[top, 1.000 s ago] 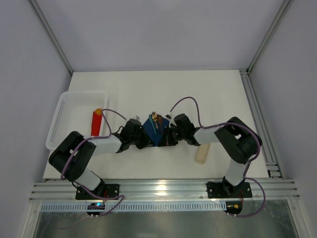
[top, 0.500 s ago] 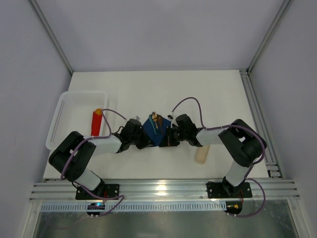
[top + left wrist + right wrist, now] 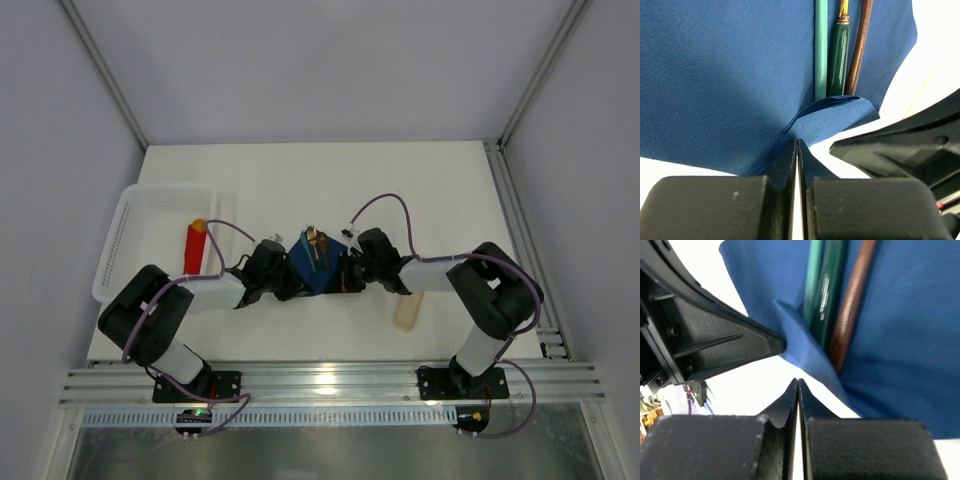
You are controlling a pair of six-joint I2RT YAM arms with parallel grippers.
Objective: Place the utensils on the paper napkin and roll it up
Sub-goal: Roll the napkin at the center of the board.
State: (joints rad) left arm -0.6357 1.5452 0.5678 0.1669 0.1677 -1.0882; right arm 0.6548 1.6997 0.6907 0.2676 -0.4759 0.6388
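Note:
The paper napkin [image 3: 306,268] lies dark blue between my two grippers, with the utensils [image 3: 316,247] on it. In the left wrist view the napkin [image 3: 725,75] carries a teal handle, a dark green one and a copper-brown one [image 3: 860,45] side by side. My left gripper [image 3: 797,142] is shut on a folded napkin corner, and creases run into its tips. The right gripper [image 3: 798,382] is shut on nothing, over bare table just short of the napkin's edge [image 3: 805,355]. From above, the left gripper [image 3: 294,285] and right gripper [image 3: 339,281] sit at the napkin's near corners.
A white basket [image 3: 132,222] stands at the left edge, with a red block with an orange tip [image 3: 194,247] inside it. A pale beige bar [image 3: 408,311] lies inside the bend of the right arm. Metal rails border the table's near and right edges.
The right arm's wrist and elbow have drifted slightly to the right. The left arm, the napkin and the utensils look unchanged.

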